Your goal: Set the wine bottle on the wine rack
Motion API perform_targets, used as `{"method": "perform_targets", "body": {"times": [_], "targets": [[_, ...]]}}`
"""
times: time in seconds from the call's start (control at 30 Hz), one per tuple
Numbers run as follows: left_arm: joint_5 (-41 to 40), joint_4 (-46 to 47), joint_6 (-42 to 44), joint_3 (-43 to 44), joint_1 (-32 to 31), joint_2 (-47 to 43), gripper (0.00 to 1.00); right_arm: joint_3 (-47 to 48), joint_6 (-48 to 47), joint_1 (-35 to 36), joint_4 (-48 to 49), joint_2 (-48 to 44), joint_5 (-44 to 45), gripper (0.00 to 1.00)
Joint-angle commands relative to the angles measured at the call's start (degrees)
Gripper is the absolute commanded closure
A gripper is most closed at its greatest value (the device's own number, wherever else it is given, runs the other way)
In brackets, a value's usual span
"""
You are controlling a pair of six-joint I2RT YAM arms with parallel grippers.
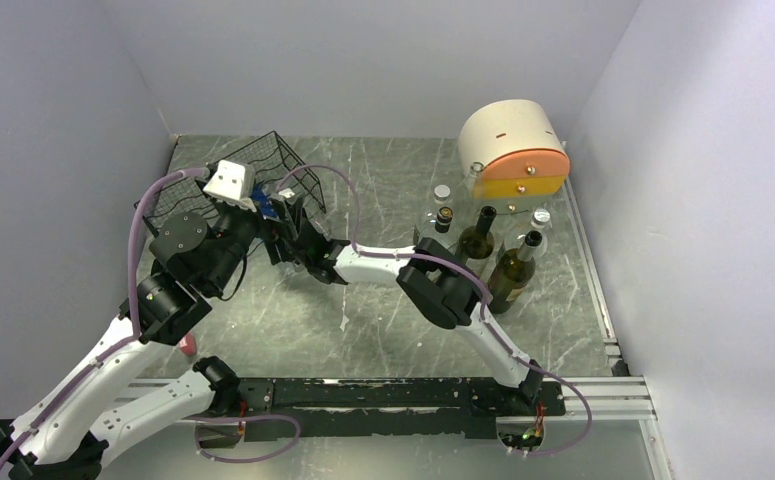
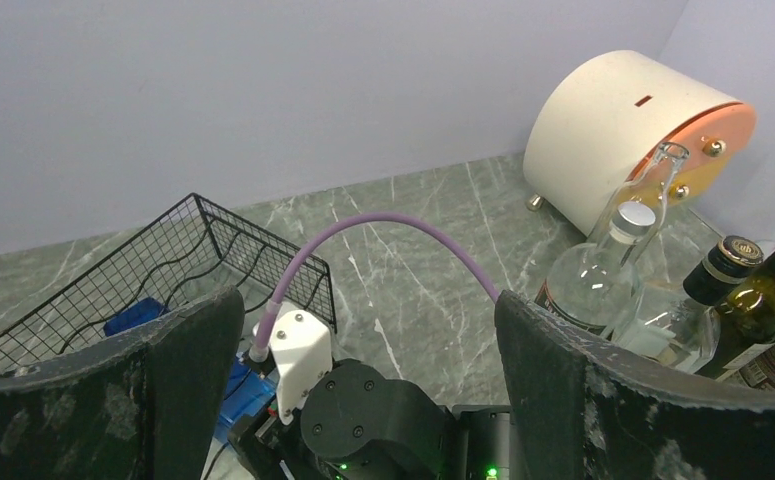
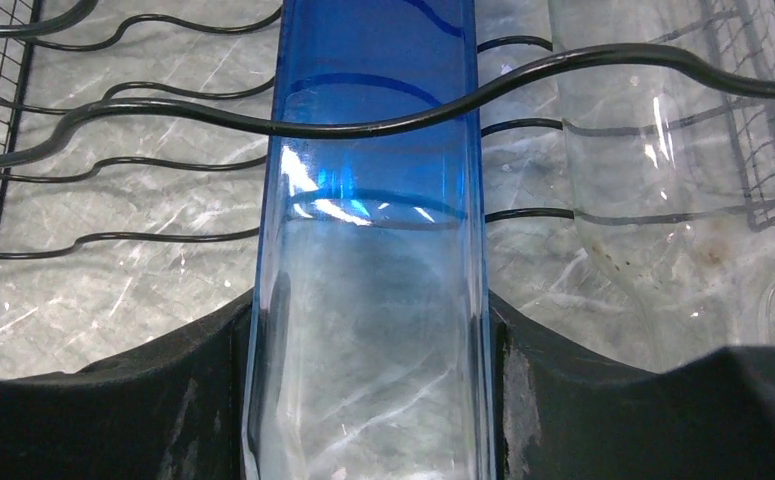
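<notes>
The black wire wine rack [image 1: 248, 175] stands at the back left of the table. My right gripper [image 1: 293, 240] reaches into its open side and is opening around a blue glass bottle [image 3: 373, 200]. In the right wrist view [image 3: 368, 350] both fingers are at the bottle's sides, and it lies lengthwise under a wavy rack wire [image 3: 113, 110]. A clear bottle [image 3: 663, 150] lies in the cradle to its right. My left gripper [image 2: 363, 320] is wide open and empty, hovering just above the right arm's wrist [image 2: 373, 410]. The rack [image 2: 193, 250] and the blue bottle [image 2: 133, 315] show beyond its left finger.
A cream-and-orange drum-shaped box [image 1: 513, 150] stands at the back right. In front of it are upright dark green bottles [image 1: 478, 240] [image 1: 513, 275] and clear bottles [image 1: 441, 205]. A purple cable [image 2: 393, 225] arches over the right wrist. Grey walls close in the left, back and right sides.
</notes>
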Motion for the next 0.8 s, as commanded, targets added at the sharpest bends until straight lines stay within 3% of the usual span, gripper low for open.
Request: {"method": "perform_targets", "body": {"times": [0.0, 0.27, 0.5, 0.77], "targets": [[0.8, -0.8, -0.9, 2.3, 0.0, -0.5, 0.01, 2.7, -0.1, -0.1, 8.7, -2.2, 1.3, 0.32], [0.6, -1.2, -0.4, 3.2, 0.0, -0.8, 0.01, -0.3, -0.9, -0.1, 8.6, -6.9, -1.8, 0.11], [1.1, -1.8, -1.1, 4.9, 0.0, -1.5, 0.01, -4.1, -0.3, -0.2, 7.3, -13.0, -0.9, 0.10], [4.6, -1.8, -2.7, 6.4, 0.0, -2.7, 0.01, -14.8, 0.6, -0.5, 6.0, -26.0, 2.2, 0.10]]}}
